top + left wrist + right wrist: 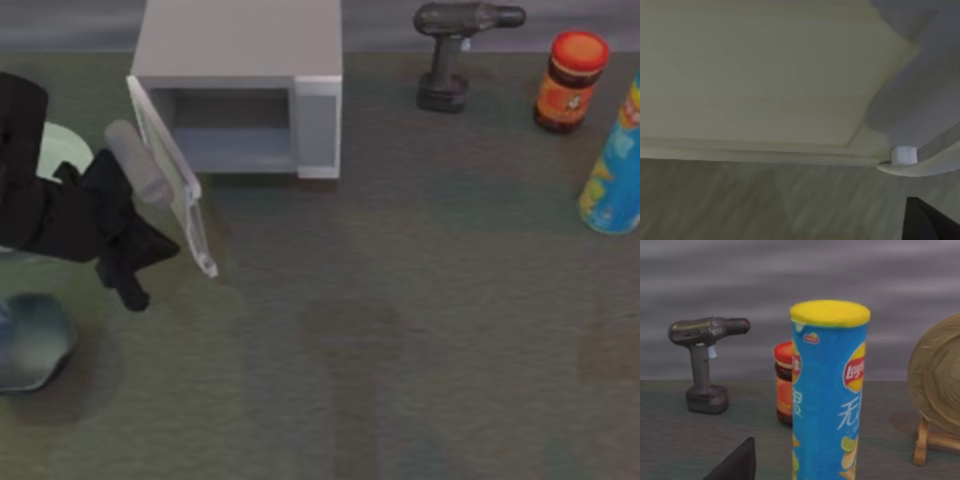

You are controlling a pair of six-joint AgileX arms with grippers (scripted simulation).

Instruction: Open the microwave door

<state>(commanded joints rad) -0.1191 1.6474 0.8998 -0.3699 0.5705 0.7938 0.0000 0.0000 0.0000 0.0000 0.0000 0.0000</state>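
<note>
Already, from above, you can see the microwave (pixel 240 85) at the back left of the counter (pixel 400 330) with its door (pixel 172 175) swung well out, hinged at the left and reaching toward the near side, so the cavity is exposed. Your left gripper (pixel 130 275) sits just outside the door's free end; whether its fingers are apart or together cannot be told from here. The risk is in how you leave: if you pull the arm away along the door's face you could drag it back shut, and pushing further could strain the hinge or shove the light microwave across the counter. A dark rounded object (pixel 35 340) lies near the arm on the left; mind it as you retract.

The left wrist view is filled by a pale flat panel very close to the lens, probably the door, so you have almost no clearance to judge by.

The right wrist view shows a drill (pixel 705 362), a red-lidded jar (pixel 784 385) and a chip can (pixel 830 390) close ahead; a dark finger of the right gripper is seen at the bottom left, and moving that arm forward would topple the can.
</note>
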